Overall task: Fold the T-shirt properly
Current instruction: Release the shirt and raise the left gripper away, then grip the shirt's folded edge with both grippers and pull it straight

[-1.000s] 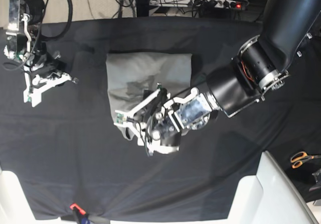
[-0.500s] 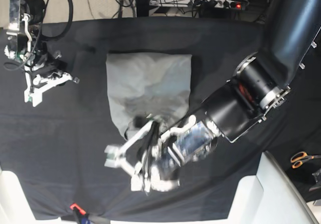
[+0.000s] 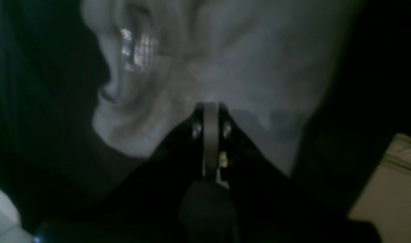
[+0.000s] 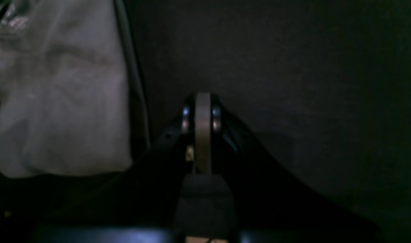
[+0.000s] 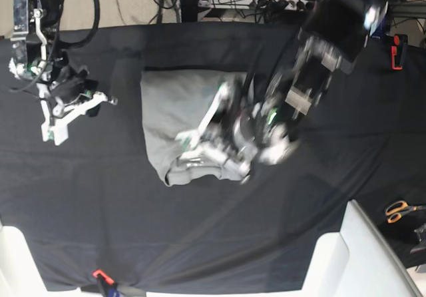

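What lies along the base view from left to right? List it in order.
Right gripper over the black cloth → folded T-shirt → left gripper, blurred above the shirt → orange-handled scissors.

One T-shirt [image 5: 166,120], folded, just beside the left gripper [image 5: 193,144]. Two grippers in all, the right gripper [image 5: 56,127] well apart. One pair of scissors [image 5: 399,210], far off.
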`<state>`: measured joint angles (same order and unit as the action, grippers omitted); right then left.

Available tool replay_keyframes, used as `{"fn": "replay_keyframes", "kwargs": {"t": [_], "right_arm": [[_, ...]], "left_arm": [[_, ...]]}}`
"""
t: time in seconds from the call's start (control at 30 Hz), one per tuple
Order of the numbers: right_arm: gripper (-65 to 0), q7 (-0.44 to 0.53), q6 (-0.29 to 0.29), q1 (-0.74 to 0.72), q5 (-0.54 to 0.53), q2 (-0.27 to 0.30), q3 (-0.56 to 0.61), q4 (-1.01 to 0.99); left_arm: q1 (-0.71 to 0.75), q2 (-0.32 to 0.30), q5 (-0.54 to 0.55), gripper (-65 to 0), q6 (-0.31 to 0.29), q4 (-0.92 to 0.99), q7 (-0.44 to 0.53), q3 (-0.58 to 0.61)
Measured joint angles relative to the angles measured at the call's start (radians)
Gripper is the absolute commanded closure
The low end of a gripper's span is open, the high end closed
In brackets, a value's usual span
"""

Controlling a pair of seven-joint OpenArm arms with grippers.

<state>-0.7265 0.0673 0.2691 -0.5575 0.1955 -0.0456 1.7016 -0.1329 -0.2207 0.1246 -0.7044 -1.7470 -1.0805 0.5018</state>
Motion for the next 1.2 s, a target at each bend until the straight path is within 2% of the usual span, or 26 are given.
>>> {"fn": "replay_keyframes", "kwargs": {"t": [0.2, 0.43, 0.57, 0.7, 0.93, 1.0, 1.1, 1.2], "right_arm": [[0.0, -0.003, 0.000, 0.009, 0.000, -0.003, 0.000, 0.000], [0.0, -0.004, 0.000, 0.040, 0.000, -0.003, 0.002, 0.001], [0.0, 0.000, 0.000, 0.048, 0.003, -0.003, 0.002, 0.001], [0.0, 0.004, 0.000, 0.066, 0.003, 0.000, 0.002, 0.005], [0.0, 0.031, -0.001, 0.083, 0.004, 0.000, 0.011, 0.016], [0.0, 0.027, -0.039, 0.094, 0.009, 0.000, 0.011, 0.054], [0.0, 0.023, -0.129, 0.097, -0.001, -0.005, 0.011, 0.135], [0.0, 0.038, -0.187, 0.094, 0.003, -0.004, 0.044, 0.182]], "left_arm": [[0.130, -0.018, -0.004, 0.0, 0.000, 0.002, 0.055, -0.063], [0.164, -0.054, -0.006, 0.0, 0.000, 0.066, 0.082, -0.066], [0.169, -0.062, -0.008, 0.0, 0.002, 0.153, 0.180, -0.062], [0.200, -0.065, -0.008, 0.0, 0.008, 0.228, 0.207, -0.065], [0.241, -0.101, -0.008, 0.0, 0.008, 0.186, 0.216, -0.074], [0.246, -0.103, -0.008, 0.0, 0.007, 0.121, 0.206, -0.093], [0.256, -0.098, 0.009, 0.0, 0.007, -0.013, 0.194, -0.179], [0.266, -0.095, 0.004, 0.0, 0.008, -0.066, 0.154, -0.262]]}}
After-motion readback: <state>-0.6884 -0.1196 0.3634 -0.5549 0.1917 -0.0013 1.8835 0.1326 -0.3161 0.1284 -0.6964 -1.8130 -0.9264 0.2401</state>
